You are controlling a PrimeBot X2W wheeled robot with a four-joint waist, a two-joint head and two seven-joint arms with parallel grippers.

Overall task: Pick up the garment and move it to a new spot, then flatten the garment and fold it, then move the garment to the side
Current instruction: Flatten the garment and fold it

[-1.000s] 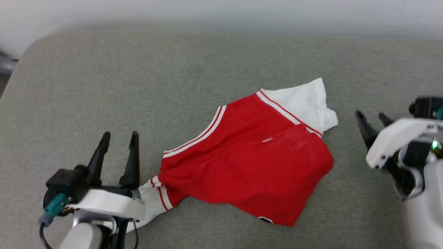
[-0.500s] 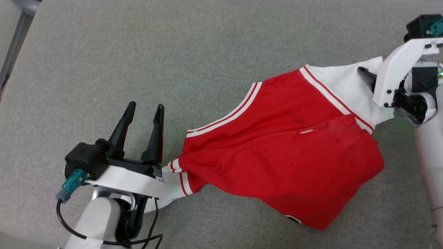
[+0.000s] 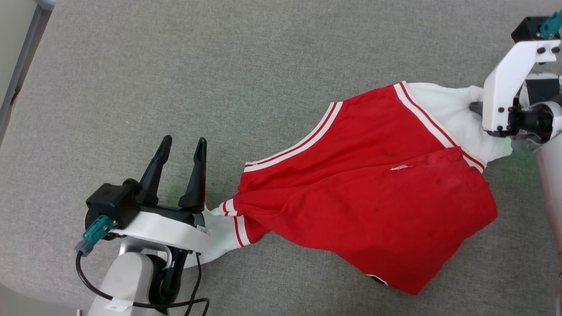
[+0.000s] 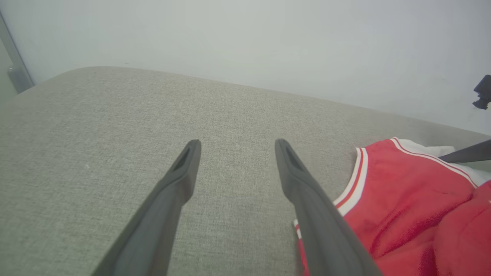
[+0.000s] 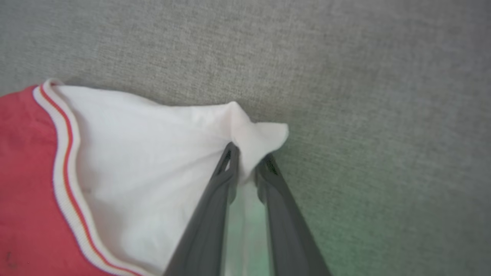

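Observation:
The garment [image 3: 364,188], a red jersey shirt with white striped sleeve ends, lies crumpled on the grey cushion [image 3: 219,66]. My right gripper [image 3: 475,107] is at the shirt's far right. In the right wrist view the right gripper [image 5: 249,153] is shut on a bunched tip of the white sleeve [image 5: 145,153]. My left gripper [image 3: 184,140] stands open just left of the shirt's other sleeve end [image 3: 228,219], with nothing between its fingers. In the left wrist view, the left gripper [image 4: 238,142] points over bare cushion with the garment [image 4: 402,199] to its right.
A grey metal frame [image 3: 22,57] stands past the cushion's upper left corner. The cushion's front edge [image 3: 26,294] runs close below my left arm. A pale wall [image 4: 245,38] rises behind the cushion.
The head camera has tilted down and closer. My right gripper has moved onto the white sleeve and closed on it. The left gripper stays open.

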